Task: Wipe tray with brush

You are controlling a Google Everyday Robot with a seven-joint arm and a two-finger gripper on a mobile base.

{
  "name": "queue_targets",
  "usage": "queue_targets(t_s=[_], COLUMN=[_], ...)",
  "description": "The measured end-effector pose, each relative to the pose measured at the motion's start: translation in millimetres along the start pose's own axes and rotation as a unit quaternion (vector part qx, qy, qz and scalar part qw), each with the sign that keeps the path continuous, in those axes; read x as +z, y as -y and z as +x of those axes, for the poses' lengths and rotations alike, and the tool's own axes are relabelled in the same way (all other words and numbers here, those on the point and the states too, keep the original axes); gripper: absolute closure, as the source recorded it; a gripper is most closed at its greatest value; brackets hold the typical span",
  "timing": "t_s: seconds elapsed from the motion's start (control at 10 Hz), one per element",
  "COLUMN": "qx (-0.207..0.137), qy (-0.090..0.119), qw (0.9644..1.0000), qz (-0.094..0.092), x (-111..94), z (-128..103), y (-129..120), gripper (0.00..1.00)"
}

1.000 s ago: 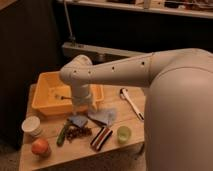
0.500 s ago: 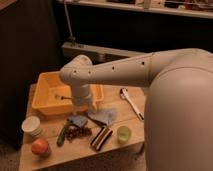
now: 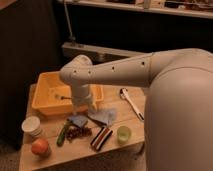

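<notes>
Gripper (image 3: pixel 83 106) hangs at tray's (image 3: pixel 49 93) front wall, fingers spread wide, holding nothing. Brush (image 3: pixel 132 104) lies near surface's right edge.

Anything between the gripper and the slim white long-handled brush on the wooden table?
Nothing tall. The gripper hangs at the front wall of the yellow-orange plastic tray; the brush lies to the tray's right. Only the crumpled blue cloth lies low near that path; a lifted approach should clear it.
</notes>
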State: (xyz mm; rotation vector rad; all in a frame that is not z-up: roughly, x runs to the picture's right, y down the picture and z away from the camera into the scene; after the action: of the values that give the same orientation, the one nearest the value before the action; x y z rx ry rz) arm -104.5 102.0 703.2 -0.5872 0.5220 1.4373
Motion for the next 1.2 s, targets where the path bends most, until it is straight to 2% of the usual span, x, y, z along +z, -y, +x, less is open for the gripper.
queue_targets(t_s=[0.2, 0.5, 0.7, 1.1, 1.2], qx=[0.0, -0.016, -0.027, -0.038, -0.038], qy=[0.019, 0.062, 0.086, 0.114, 0.117], qw=[0.9998, 0.9979, 0.9959, 0.9927, 0.9922], qz=[-0.002, 0.002, 0.006, 0.018, 0.02], x=[-3, -11, -19, -25, -26], z=[-4, -40, -74, -132, -139], y=[12, 65, 113, 212, 230], gripper=[0.35, 0.35, 0.35, 0.35, 0.35])
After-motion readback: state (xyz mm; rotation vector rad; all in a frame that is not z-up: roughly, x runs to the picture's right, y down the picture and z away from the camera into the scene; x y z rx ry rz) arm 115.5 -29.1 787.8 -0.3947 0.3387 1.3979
